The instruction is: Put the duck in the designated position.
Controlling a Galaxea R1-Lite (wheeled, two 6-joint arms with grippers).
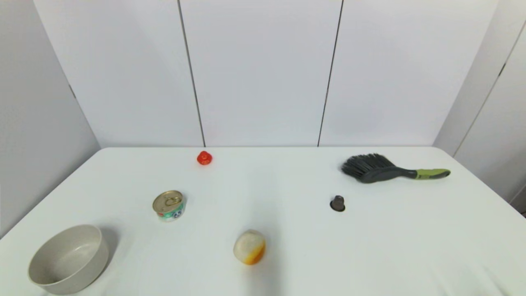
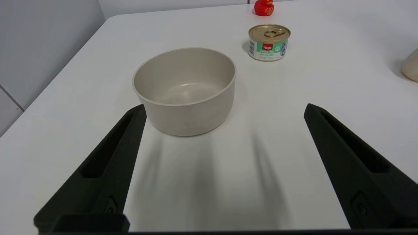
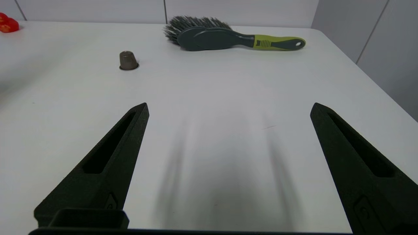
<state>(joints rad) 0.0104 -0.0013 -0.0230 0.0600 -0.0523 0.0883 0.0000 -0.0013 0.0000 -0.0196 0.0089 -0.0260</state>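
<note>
Red duck (image 1: 204,158) upright at the far edge of the white desk (image 1: 287,230), close to the back wall, left of centre, alone and untouched. Seen again at the far end of the left wrist view (image 2: 264,7), just beyond the tin can, and as a red sliver at the corner of the right wrist view (image 3: 8,24).

Tin can (image 1: 169,205) nearer than the duck and a little to its left, standing upright with its gold pull-ring lid up and a green and white label on its side; well apart from the duck. Beige bowl (image 1: 68,260) at the near left corner, empty, mouth up. White-and-orange ball (image 1: 249,246) near the front, about centre, orange side down. Small dark cap-shaped piece (image 1: 337,203) right of centre. Brush (image 1: 390,169) at the far right, lying flat, dark bristles toward the centre, green handle toward the right edge.

Neither arm visible from the head camera. Left gripper (image 2: 223,111) low over the near left part of the desk, fingers spread wide with nothing between them; bowl (image 2: 184,89) just ahead, close to one fingertip but whether touching not clear; can (image 2: 269,42) farther on. Right gripper (image 3: 228,109) low over the near right part of the desk, fingers likewise spread wide and holding nothing, bare desk between them; dark cap-shaped piece (image 3: 128,61) and brush (image 3: 228,37) well ahead.

No mark on the desk for the designated position.
</note>
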